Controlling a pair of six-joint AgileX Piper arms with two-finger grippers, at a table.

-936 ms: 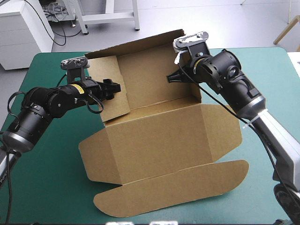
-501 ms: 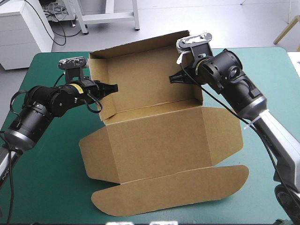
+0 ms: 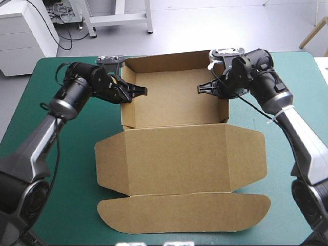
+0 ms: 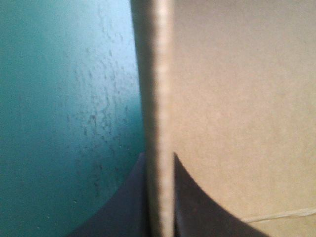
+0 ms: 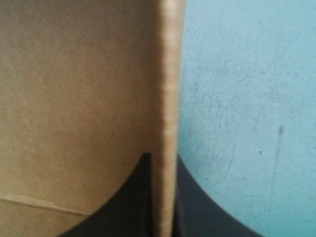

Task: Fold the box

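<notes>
The brown box [image 3: 174,154] is held up above the middle of the teal-green table cover [image 3: 61,179], reaching from near the far edge almost to the near one. Its far half is an open tray with back and side walls raised. The lid is open on the near side, a flap at each end and a long rounded flap closest to the robot.

The left gripper [image 3: 139,91] is clamped on the tray's left wall. In the left wrist view the board's edge stands between its black fingers [image 4: 197,197], which are all but closed. The right gripper [image 3: 202,88] pinches the right wall the same way, with the wall's edge running up between its narrow fingers [image 5: 133,197]. A thin pale line crosses the board beside each gripper, perhaps a crease, though the views are too close to be sure
</notes>
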